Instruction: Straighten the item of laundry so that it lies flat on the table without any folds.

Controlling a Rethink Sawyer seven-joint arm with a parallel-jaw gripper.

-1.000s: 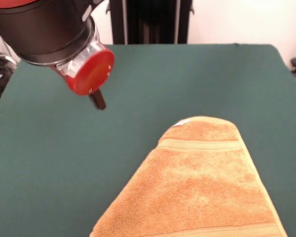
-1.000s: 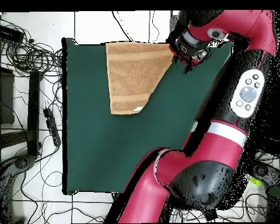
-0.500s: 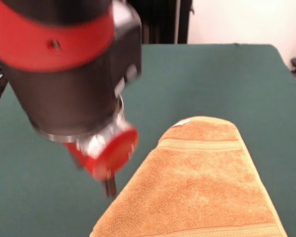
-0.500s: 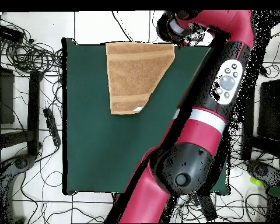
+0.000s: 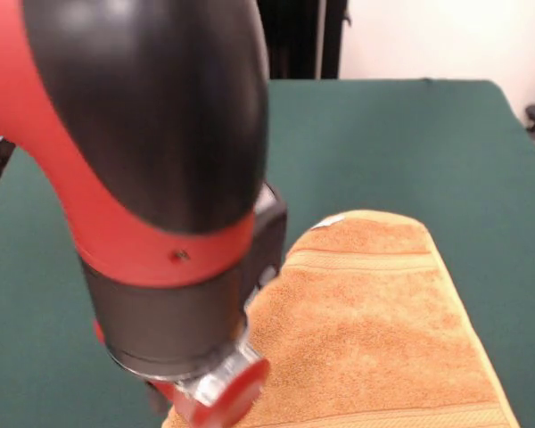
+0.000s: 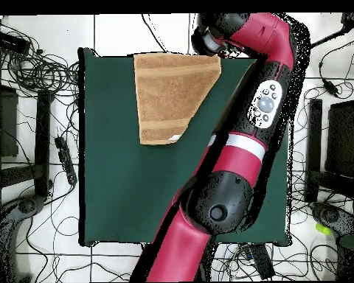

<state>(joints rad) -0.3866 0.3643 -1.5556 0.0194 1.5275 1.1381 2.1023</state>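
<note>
Arm (image 6: 262, 110) stretched across table (image 6: 113, 162), wrist over towel (image 5: 374, 330) corner

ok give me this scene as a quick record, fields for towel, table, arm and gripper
towel: orange-tan, one corner folded under so an edge runs diagonally, at the table's edge far from the robot's base
table: dark green cloth, much larger than the towel
arm: red and black, reaching across to the towel's corner
gripper: hidden under the wrist, state cannot be told

Evenly and brightly lit from above, without hard shadows; soft sheen on the arm (image 5: 152, 116) close to the front camera, slightly blurred there; towel (image 5: 374, 330) and table (image 5: 410, 143) sharp; white floor (image 6: 113, 33) near glare overhead.
</note>
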